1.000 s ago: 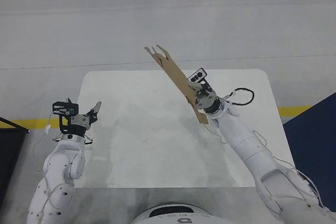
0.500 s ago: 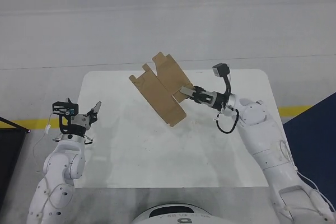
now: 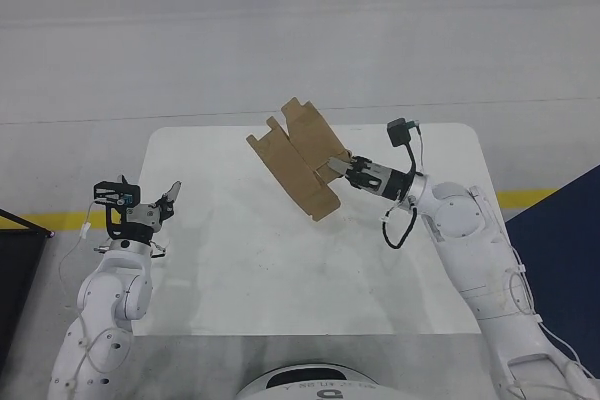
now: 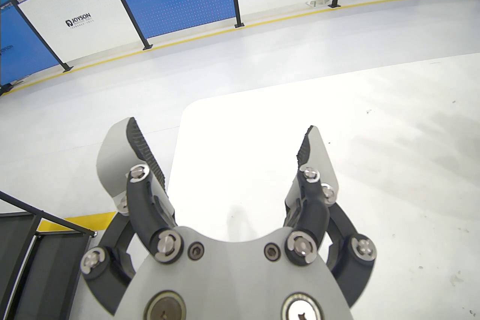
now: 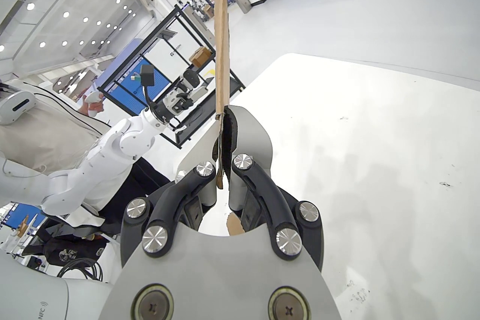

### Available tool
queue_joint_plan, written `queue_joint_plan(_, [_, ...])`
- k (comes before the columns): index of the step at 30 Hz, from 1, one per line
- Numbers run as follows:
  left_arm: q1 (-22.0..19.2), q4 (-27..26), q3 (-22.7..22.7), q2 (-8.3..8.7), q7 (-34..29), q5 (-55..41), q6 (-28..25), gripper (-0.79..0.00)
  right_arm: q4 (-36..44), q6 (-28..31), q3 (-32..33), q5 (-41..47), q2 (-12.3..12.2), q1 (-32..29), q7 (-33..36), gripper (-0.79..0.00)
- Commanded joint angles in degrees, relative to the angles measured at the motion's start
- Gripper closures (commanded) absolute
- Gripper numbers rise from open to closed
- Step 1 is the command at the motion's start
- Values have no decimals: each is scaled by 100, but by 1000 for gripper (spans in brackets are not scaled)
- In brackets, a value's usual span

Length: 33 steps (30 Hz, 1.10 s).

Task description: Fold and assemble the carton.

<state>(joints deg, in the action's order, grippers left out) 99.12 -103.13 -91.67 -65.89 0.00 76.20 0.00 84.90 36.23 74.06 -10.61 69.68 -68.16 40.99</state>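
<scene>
at the table's (image 3: 240, 280) 9 o'clock edge i see my left gripper (image 3: 167, 195) spread wide, nothing between its fingers. toward 12 o'clock the flattened carton (image 3: 295, 155) hangs tilted over the table's far edge. on its 3 o'clock side, my right gripper (image 3: 338, 166) is clamped on the cardboard's edge.

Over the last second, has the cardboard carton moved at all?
Yes. The carton, held in the right gripper, has turned from edge-on to showing its broad face, and its lower end sits farther from the right edge of the table.
</scene>
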Motion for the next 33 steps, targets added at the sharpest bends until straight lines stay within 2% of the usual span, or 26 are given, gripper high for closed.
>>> queue_joint_plan(1, [0,0,0,0,0,0,0,-785,-2,1,-1,3,1,1,2,0])
queue_joint_plan(3, [0,0,0,0,0,0,0,-785,-2,1,-1,3,1,1,2,0])
queue_joint_plan(5, [-16,-10,44,12,166,414,-46,-785,-2,1,-1,3,1,1,2,0])
queue_joint_plan(8, [-85,61,221,-12,223,-79,-536,-785,-9,-78,-2,176,-4,-82,-69,0])
queue_joint_plan(11, [-220,179,315,-55,57,-1812,-1459,-785,57,-7,58,443,-36,-140,83,0])
queue_joint_plan(13, [-378,386,277,-75,-344,-3421,-2105,-785,93,82,100,799,-60,-185,251,0])
queue_joint_plan(16, [-593,685,352,-82,-893,-5222,-3122,-785,103,165,130,1272,-101,-221,627,0])
queue_joint_plan(18, [-780,985,497,-76,-1469,-6242,-3574,-785,94,172,145,1473,-130,-229,858,0])
queue_joint_plan(21, [-1003,1192,651,-67,-2012,-6907,-3802,-785,131,143,152,1459,-160,-239,1002,0])
queue_joint_plan(22, [-1067,1208,698,-64,-2149,-7021,-3879,-708,156,118,156,1432,-168,-250,1004,0])
queue_joint_plan(25, [-1190,1245,795,-60,-2333,-7124,-3971,-671,256,93,148,1415,-189,-298,1013,0])
queue_joint_plan(30, [-1391,1321,1059,-82,-2554,-7612,-4073,-394,378,51,149,1330,-222,-369,949,0])
queue_joint_plan(33, [-1473,1362,1246,-94,-2757,-7876,-4079,-376,416,10,89,1291,-228,-380,888,0])
